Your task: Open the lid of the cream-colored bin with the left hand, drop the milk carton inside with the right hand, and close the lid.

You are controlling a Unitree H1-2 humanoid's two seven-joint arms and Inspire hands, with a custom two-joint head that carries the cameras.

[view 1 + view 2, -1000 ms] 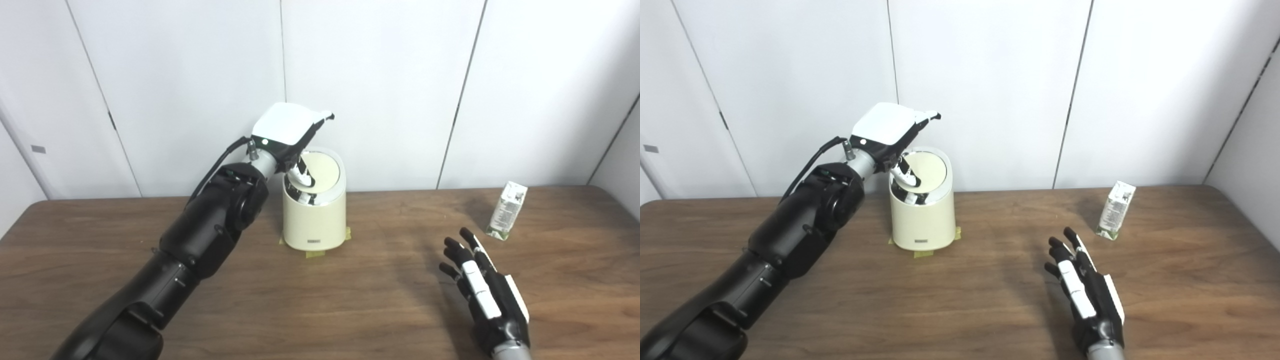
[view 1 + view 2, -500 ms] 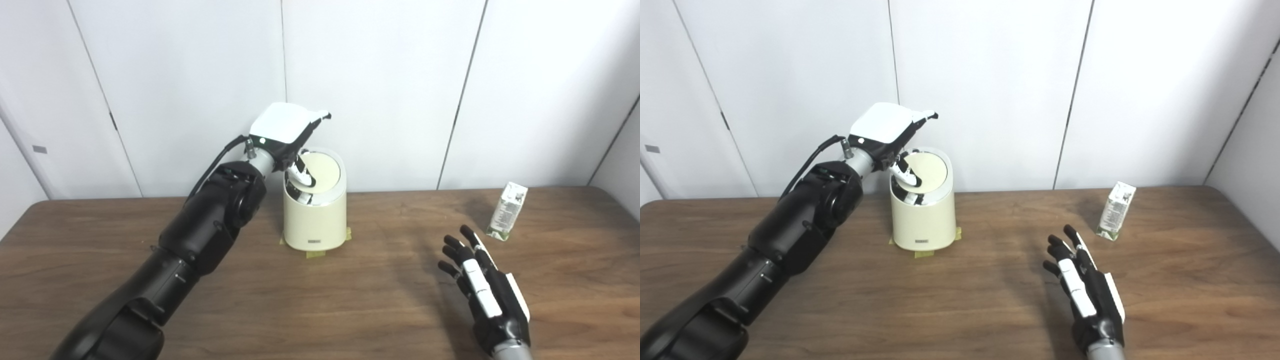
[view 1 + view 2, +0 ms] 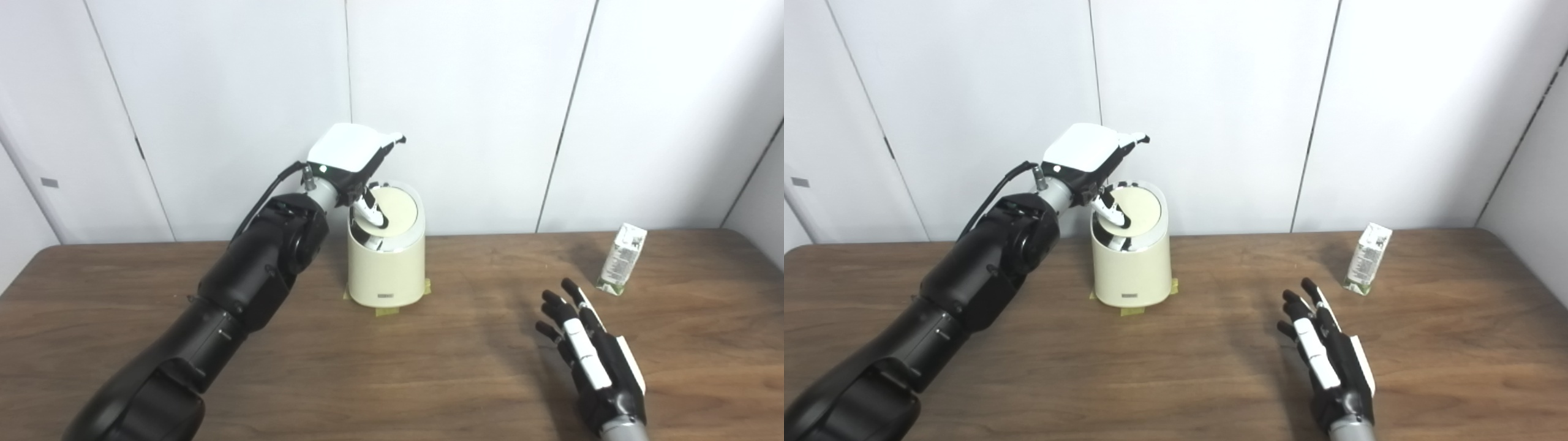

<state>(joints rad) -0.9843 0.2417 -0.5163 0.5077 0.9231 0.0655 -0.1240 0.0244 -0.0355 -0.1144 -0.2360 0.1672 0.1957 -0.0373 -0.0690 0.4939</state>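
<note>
Two robot hands over dark wood table — left pressing bin lid, right splayed, empty — white panelled walls.

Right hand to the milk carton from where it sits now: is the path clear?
Probably yes. The right hand is open above the table, and the milk carton stands upright beyond it, with only bare wood between. The bin and left hand are far off to the side.
</note>
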